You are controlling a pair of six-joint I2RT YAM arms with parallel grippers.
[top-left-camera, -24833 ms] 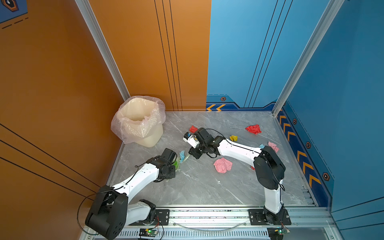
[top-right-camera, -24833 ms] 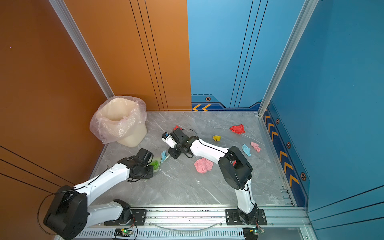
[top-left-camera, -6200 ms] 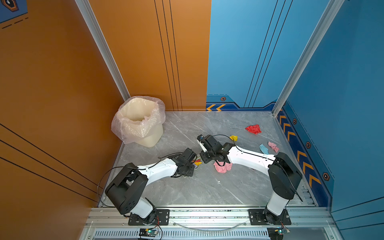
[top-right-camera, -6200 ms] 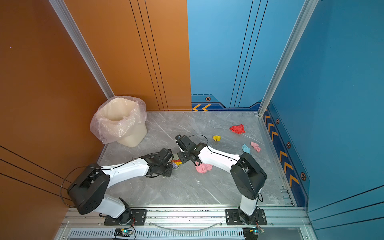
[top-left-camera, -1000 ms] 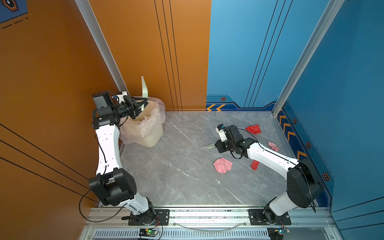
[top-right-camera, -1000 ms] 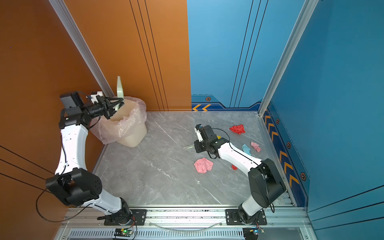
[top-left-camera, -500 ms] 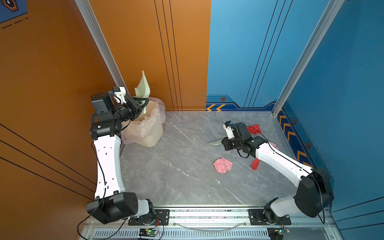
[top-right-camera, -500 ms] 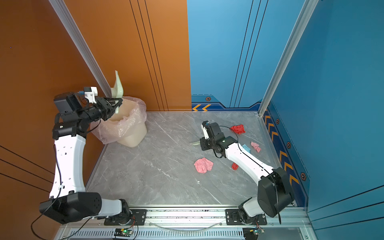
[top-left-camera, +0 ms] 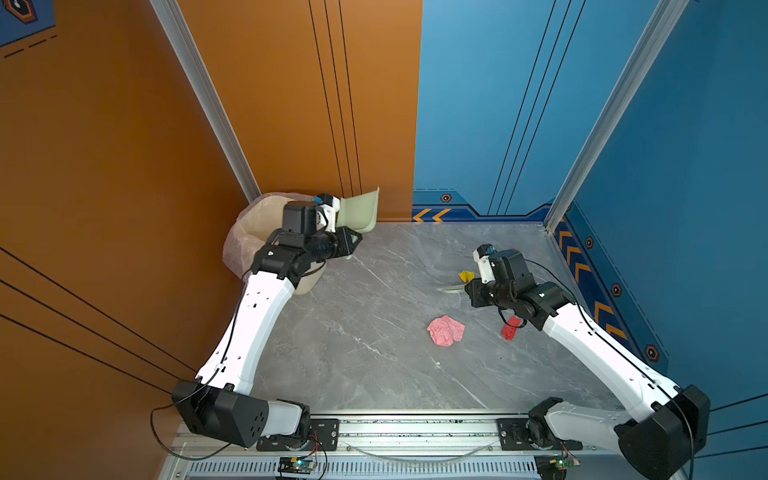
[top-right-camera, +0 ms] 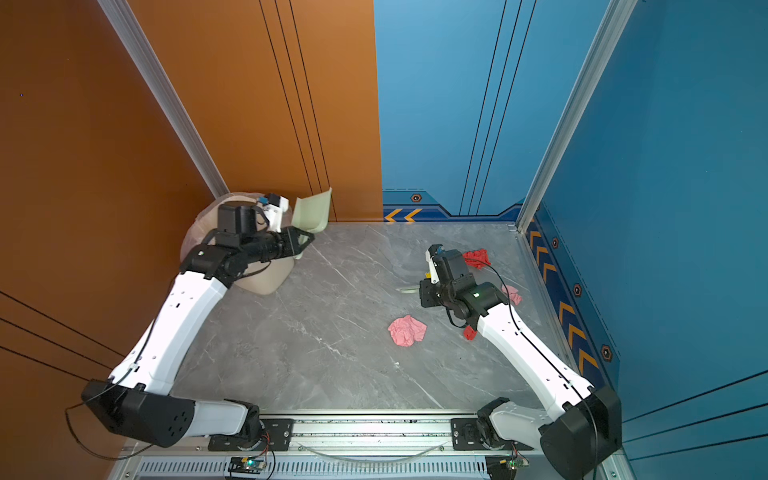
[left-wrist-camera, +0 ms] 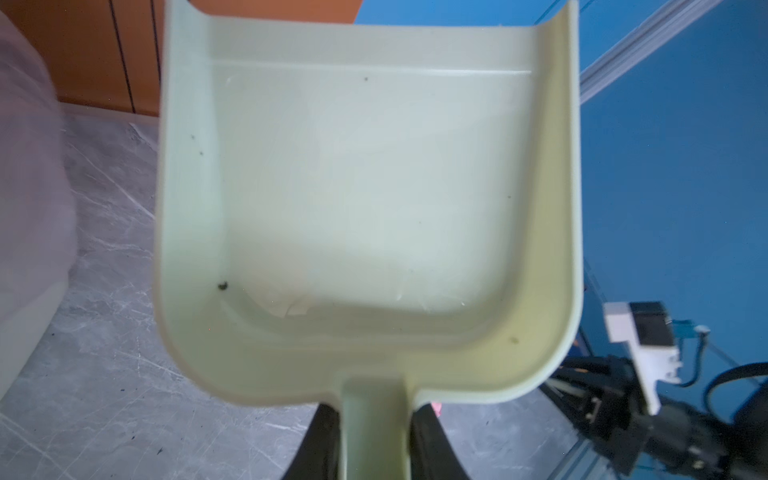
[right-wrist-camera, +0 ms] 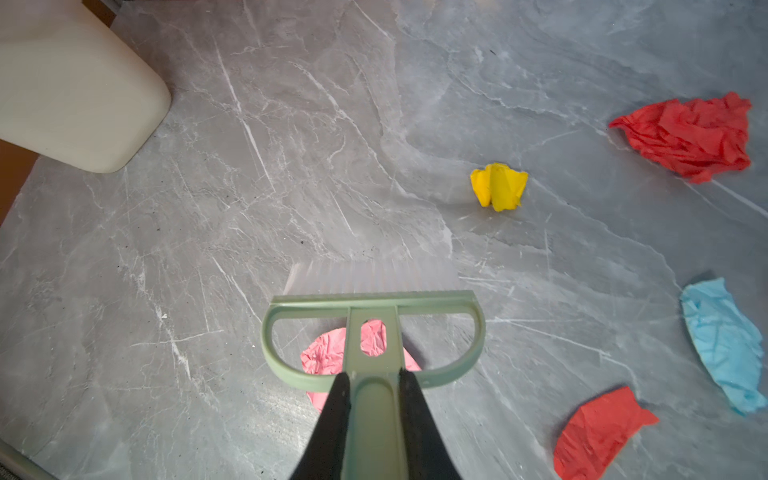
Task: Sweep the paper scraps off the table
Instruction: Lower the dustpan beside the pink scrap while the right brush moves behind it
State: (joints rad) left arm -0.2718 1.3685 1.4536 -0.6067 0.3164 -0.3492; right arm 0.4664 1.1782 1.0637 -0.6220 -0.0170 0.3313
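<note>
- Paper scraps lie scattered on the right half of the table: one yellow, two pink, one light blue and two red.
- Right gripper is clamped tight on the handle of the green brush, with the pink wad close by.
- Left gripper pinches the handle of the empty pale green dustpan, held aloft beside the plastic-lined bin.
</note>
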